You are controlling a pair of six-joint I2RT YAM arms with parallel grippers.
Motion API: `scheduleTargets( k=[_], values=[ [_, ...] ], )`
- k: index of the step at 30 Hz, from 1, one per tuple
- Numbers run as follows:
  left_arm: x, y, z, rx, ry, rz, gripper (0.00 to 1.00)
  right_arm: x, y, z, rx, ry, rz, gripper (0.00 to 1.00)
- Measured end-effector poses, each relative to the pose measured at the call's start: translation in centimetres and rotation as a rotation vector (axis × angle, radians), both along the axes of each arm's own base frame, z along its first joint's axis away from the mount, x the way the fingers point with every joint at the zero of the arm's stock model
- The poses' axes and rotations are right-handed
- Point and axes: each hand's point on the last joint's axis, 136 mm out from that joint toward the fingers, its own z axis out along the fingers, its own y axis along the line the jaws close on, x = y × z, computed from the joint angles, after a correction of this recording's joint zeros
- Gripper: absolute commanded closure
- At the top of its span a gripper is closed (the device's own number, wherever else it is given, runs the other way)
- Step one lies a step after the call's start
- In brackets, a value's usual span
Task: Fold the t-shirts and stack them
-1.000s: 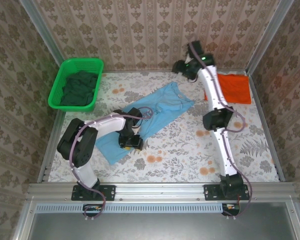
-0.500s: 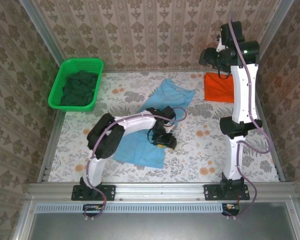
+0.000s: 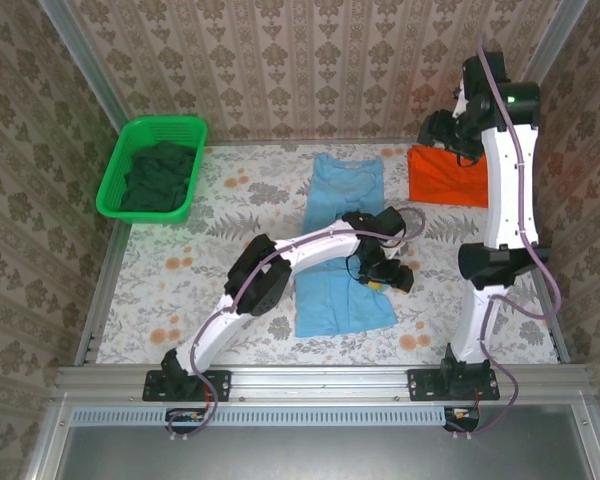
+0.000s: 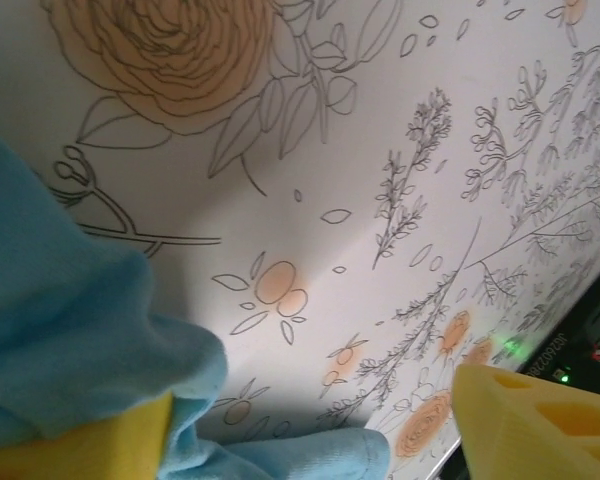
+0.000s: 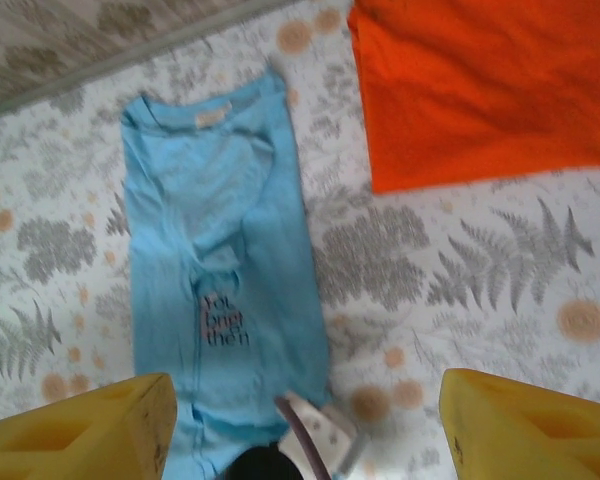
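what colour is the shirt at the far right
Plain orange-red cloth t-shirt, clearest in the right wrist view.

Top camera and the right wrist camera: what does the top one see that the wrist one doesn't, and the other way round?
Top camera: the green basket full of dark clothes, and the metal rail where the arms are bolted. Right wrist camera: the little chest print close up, and the right end effector, open, with its yellow fingers. Both: the light blue t-shirt lying flat, the orange-red t-shirt beside it, and the flowery table.
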Motion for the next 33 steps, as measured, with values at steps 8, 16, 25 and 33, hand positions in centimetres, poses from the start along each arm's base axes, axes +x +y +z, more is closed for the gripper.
scheduleTargets(
  k=[8, 16, 25, 33],
  values=[
    [6.4, 3.2, 6.9, -0.132, -0.058, 0.171, 0.15, -8.9, -1.3, -5.9, 0.11, 0.144, -0.094, 0.27],
    [22.0, 7.0, 15.2, -0.329, -0.244, 0.431, 0.4, -16.7, 5.3, -16.5, 0.325, 0.206, -0.05, 0.42],
    [28.5, 6.1, 3.2, -0.241, -0.212, 0.516, 0.52, -20.4, 12.8, -25.0, 0.409, 0.322, 0.084, 0.58],
    [30.8, 5.7, 1.0, -0.257, -0.215, 0.599, 0.54, -21.3, 14.2, -30.0, 0.409, 0.387, 0.081, 0.58]
  ],
)
